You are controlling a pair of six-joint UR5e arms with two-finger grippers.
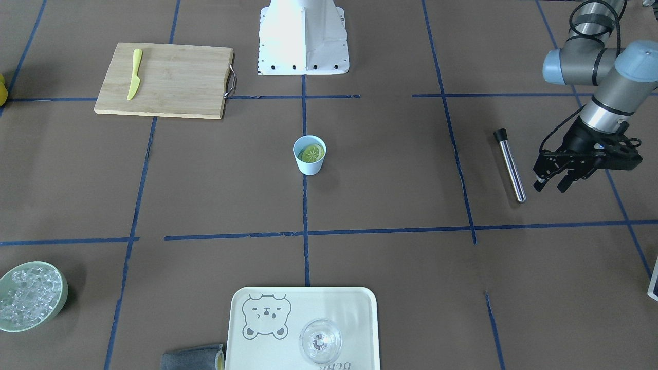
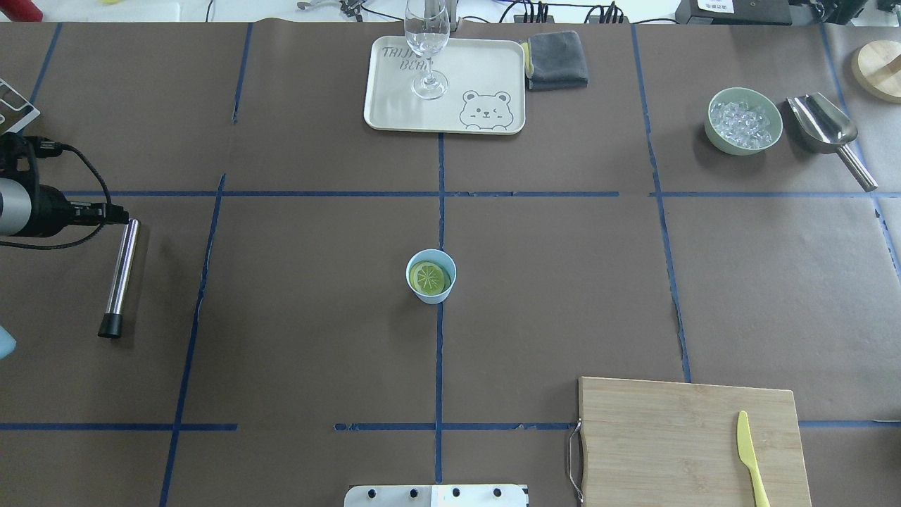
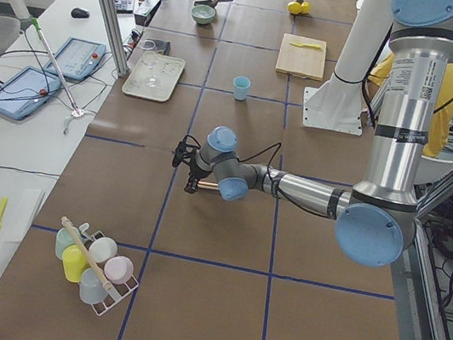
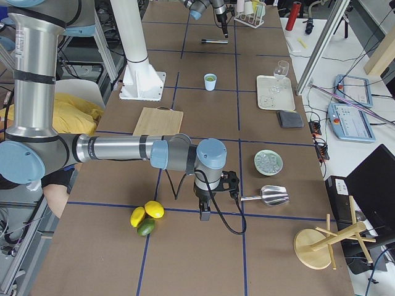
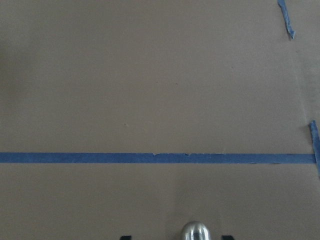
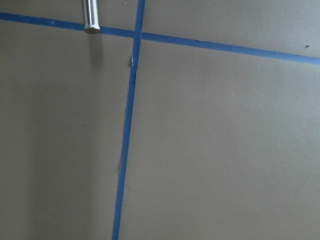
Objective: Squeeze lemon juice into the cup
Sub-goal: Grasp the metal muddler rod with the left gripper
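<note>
The light-blue cup held a yellow-green lemon slice with pale radial lines; the seemingly cream tray, lower centre, bore a grey bear outline.

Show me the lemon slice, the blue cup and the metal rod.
lemon slice (image 2: 429, 277), overhead view, on its cut face.
blue cup (image 2: 432, 298), overhead view, on its outer wall nearest the robot.
metal rod (image 1: 510, 165), front-facing view, on the middle of its shaft.

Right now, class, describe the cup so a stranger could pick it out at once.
From the white base, follow the blue tape toward the tray. The cup stands on it at mid-table. Unlike the glass and the bowl, it is light blue and holds a lemon slice.
</note>
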